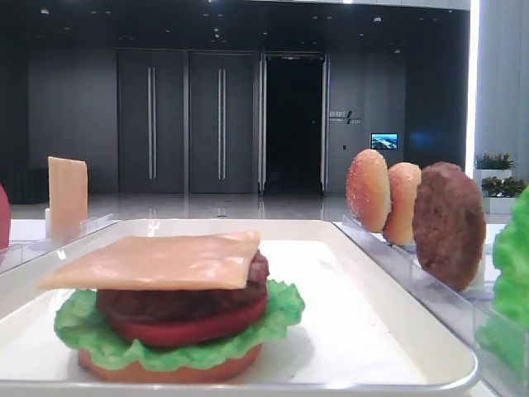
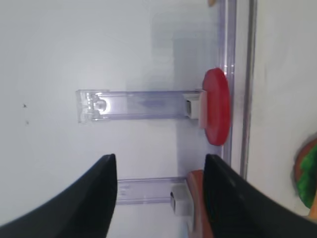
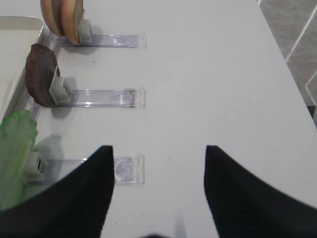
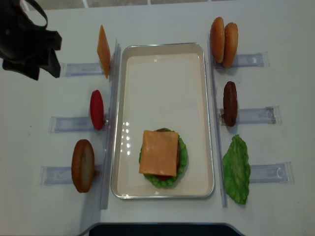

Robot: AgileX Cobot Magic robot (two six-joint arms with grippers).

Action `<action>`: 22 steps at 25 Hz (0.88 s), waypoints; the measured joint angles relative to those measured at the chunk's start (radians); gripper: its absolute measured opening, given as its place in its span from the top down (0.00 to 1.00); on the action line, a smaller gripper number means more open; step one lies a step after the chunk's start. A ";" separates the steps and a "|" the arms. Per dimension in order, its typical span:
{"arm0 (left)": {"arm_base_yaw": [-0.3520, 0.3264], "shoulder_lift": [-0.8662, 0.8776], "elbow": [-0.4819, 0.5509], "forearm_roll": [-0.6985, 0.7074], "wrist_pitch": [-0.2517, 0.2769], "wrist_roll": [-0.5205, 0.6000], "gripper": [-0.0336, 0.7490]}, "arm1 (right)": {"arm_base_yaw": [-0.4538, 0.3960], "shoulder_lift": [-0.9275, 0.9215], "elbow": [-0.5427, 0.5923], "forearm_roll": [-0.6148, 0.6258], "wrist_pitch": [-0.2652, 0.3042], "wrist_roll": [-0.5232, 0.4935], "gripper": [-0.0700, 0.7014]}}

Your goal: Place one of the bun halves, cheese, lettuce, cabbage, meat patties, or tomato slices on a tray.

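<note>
White table [image 4: 162, 24], dark-panelled room behind

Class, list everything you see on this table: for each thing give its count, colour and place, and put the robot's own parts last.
tray: 1, white, centre of table.
stacked burger: 1, near end of tray; orange-brown bun base, green lettuce, red tomato, brown patty, orange cheese on top.
cheese slice: 1, orange, upright in far left rack.
tomato slice: 1, red, upright in middle left rack.
bun half: 1, golden-brown, near left rack.
bun halves: 2, tan, side by side in far right rack.
meat patty: 1, dark brown, middle right rack.
lettuce leaf: 1, green, near right rack.
clear racks: 6, three on each side of tray.
left hand: black, open, holding nothing.
right hand: black, open, holding nothing.
</note>
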 joint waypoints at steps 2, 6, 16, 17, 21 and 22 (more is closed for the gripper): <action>0.031 0.000 0.000 0.000 0.000 0.010 0.41 | 0.000 0.000 0.000 0.000 0.000 0.000 0.37; 0.085 0.000 0.000 0.000 0.001 0.019 0.41 | 0.000 0.000 0.000 0.000 0.000 0.000 0.37; 0.103 0.000 0.000 0.037 0.001 0.027 0.41 | 0.000 0.000 0.000 0.000 0.000 0.000 0.37; 0.103 0.000 0.000 0.037 0.001 0.027 0.41 | 0.000 0.000 0.000 0.000 0.000 0.000 0.37; 0.103 -0.001 0.000 0.028 0.001 0.027 0.41 | 0.000 0.000 0.000 0.000 0.000 0.000 0.37; 0.103 -0.004 0.000 0.027 0.001 0.027 0.41 | 0.000 0.000 0.000 0.000 0.000 0.000 0.37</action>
